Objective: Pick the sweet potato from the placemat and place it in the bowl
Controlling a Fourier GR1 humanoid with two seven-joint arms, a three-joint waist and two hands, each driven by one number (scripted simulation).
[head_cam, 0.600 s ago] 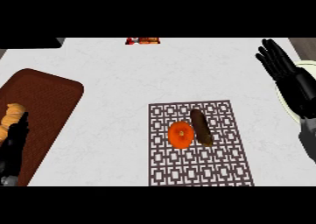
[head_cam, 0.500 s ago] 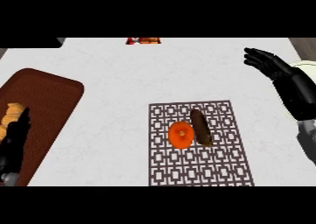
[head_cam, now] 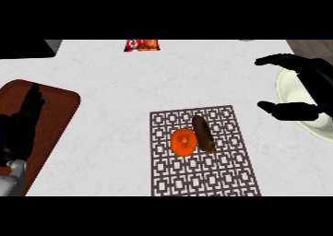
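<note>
Right hand (head_cam: 320, 92), fingers apart & empty, over bowl (head_cam: 317, 130) at right: reach step, next needs move left to sweet potato (head_cam: 203, 133).

the dark elongated sweet potato (head_cam: 203, 133) lies on the brown lattice placemat (head_cam: 203, 175), just right of a round orange item (head_cam: 184, 141); a pale round bowl (head_cam: 286, 87) sits farther right, a brown rounded board (head_cam: 56, 110) far left.

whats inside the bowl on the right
Only bare pale inner surface shows in the bowl's visible left part. The right hand, fingers open, hangs over it and covers its middle, so anything there cannot be seen. The sweet potato lies on the placemat.
</note>
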